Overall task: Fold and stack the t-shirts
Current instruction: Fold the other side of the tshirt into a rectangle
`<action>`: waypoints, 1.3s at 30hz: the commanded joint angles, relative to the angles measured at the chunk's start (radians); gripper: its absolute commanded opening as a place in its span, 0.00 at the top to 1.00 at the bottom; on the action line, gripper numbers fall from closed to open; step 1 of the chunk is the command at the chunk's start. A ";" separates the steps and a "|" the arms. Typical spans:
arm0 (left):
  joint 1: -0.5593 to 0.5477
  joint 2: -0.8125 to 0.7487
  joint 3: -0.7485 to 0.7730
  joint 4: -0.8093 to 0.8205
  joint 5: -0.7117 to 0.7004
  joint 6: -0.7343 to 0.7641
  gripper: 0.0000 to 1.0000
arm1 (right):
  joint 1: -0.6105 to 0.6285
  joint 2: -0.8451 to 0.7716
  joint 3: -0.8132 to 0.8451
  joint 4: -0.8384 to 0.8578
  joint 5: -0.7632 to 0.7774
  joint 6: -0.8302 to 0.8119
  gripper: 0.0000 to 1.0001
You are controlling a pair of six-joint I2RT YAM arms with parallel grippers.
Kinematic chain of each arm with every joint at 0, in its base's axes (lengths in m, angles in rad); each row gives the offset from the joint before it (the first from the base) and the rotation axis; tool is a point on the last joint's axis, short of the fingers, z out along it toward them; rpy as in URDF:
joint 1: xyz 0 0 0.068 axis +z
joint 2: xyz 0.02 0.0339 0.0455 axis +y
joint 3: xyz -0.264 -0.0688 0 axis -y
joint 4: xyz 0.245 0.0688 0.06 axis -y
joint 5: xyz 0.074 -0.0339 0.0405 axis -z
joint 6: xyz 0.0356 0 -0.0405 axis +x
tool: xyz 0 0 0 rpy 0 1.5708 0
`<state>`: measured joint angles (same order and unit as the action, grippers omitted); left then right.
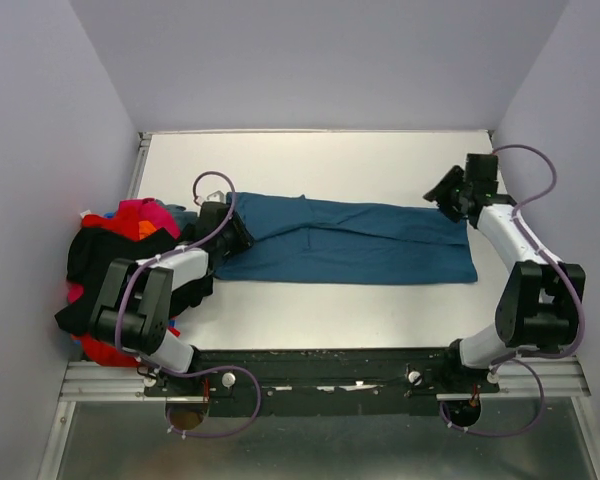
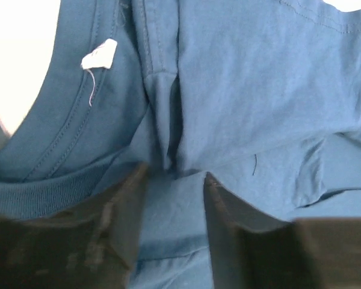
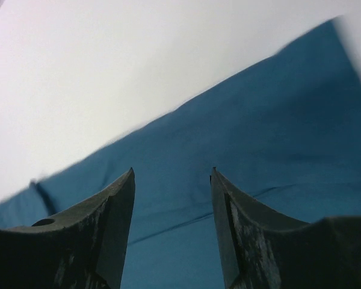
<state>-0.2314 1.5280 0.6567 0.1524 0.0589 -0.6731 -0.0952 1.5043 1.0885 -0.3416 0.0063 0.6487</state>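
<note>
Lengthwise across the bench (image 1: 330, 160) lies the folded teal t-shirt (image 1: 360, 240); left fingers (image 2: 117, 229) stand parted at its collar end, right fingers (image 3: 108, 223) parted above the opposite end. Other t-shirts (image 1: 130, 225) lie heaped at the bench's left edge.

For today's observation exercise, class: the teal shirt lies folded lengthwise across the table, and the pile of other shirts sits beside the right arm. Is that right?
Not quite. The pile of other shirts sits beside the left arm, not the right, as the top view shows. The teal shirt does lie folded lengthwise across the table.
</note>
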 commanded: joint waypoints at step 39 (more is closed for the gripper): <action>0.138 0.386 0.526 -0.217 -0.110 -0.042 0.71 | 0.543 0.856 0.732 0.095 -0.497 0.054 0.49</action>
<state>-0.1036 1.9232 1.1648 -0.0345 -0.0410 -0.7231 0.4290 2.3295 1.7741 -0.2310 -0.4442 0.6914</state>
